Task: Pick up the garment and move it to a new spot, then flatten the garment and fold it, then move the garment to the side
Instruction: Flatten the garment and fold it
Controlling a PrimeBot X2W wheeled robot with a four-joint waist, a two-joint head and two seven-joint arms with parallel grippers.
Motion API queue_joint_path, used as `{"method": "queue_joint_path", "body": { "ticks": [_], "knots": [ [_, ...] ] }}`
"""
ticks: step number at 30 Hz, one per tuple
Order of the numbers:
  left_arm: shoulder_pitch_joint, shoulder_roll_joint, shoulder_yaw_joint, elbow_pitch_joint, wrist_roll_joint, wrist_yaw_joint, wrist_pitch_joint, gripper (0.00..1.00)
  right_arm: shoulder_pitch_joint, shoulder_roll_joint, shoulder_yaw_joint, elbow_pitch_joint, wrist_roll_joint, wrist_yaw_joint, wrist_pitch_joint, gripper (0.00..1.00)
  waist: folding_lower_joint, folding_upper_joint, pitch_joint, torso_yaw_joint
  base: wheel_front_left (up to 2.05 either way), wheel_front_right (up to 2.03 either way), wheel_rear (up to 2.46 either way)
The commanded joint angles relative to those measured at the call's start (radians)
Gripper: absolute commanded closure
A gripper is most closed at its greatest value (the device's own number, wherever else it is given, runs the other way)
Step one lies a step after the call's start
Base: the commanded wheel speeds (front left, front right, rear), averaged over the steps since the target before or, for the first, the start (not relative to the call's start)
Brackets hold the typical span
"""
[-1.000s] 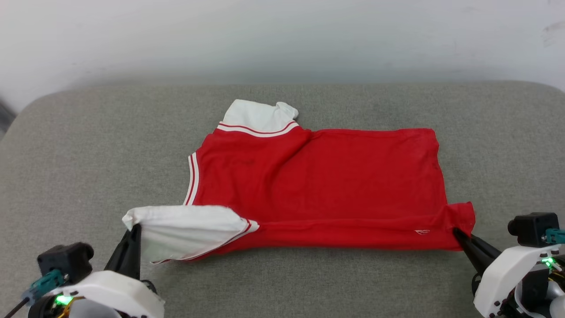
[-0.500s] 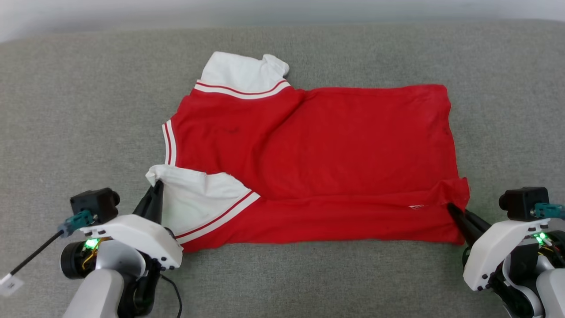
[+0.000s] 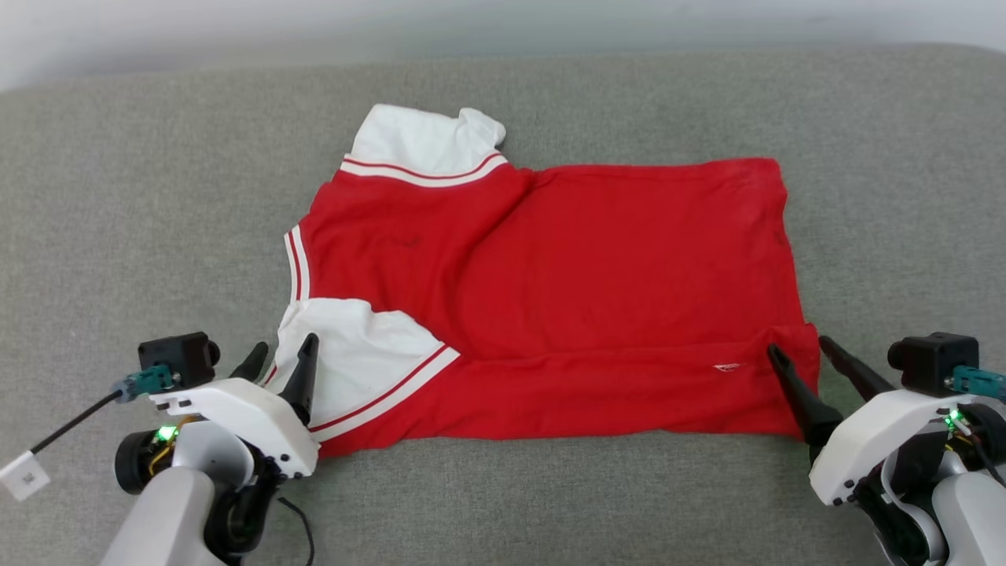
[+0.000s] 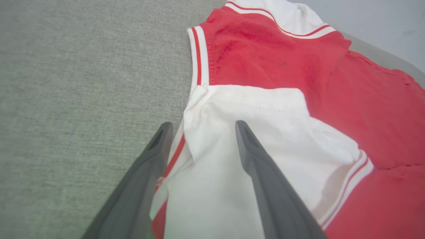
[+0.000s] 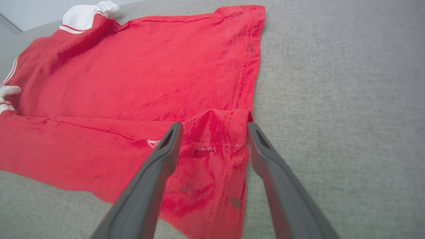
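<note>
**Both grippers open at the near edge of the spread garment**

Head view, read from near to far. At 7 o'clock the left gripper (image 3: 284, 343) stands with its jaws spread wide and grips nothing. In the left wrist view one finger lies over the white near sleeve (image 4: 292, 132), and the other sits just outside the sleeve's edge, over the grey cushion (image 3: 118, 204). At 5 o'clock the right gripper (image 3: 798, 344) is likewise wide open and holds nothing. In the right wrist view its fingers straddle the garment's near right corner, where the fabric rises in a small pucker.

The garment (image 3: 566, 283), red, lies spread at the centre of the cushion, its long axis running from 9 to 3 o'clock. A fold line follows its near edge, with a small white label (image 3: 727, 367) close to the right gripper. The near sleeve is turned in over the red body at 8 o'clock. The striped neck trim (image 3: 295, 263) faces 9 o'clock. The far sleeve (image 3: 416, 141), white and rumpled, lies at 11 o'clock. A pale wall (image 3: 471, 23) closes the view at 12 o'clock.
</note>
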Motion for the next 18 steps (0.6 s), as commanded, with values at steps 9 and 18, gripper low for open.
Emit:
{"method": "queue_joint_path", "body": {
  "ticks": [9, 18],
  "knots": [
    [0.0, 0.13, 0.004, -0.096, -0.016, -0.023, 0.149, 0.0, 0.033, 0.011, -0.033, -0.142, -0.034, -0.001, -0.122, 0.0, -0.0001, 0.0, -0.106, -0.031, 0.0, 0.0, 0.0],
    [0.082, 0.298, 0.011, -0.295, -0.082, -0.001, 0.458, 0.0, 0.095, 0.067, -0.122, -0.311, -0.085, -0.001, -0.097, 0.0, -0.0001, 0.0, -0.096, -0.049, 0.0, 0.0, 0.0]
  ]
}}
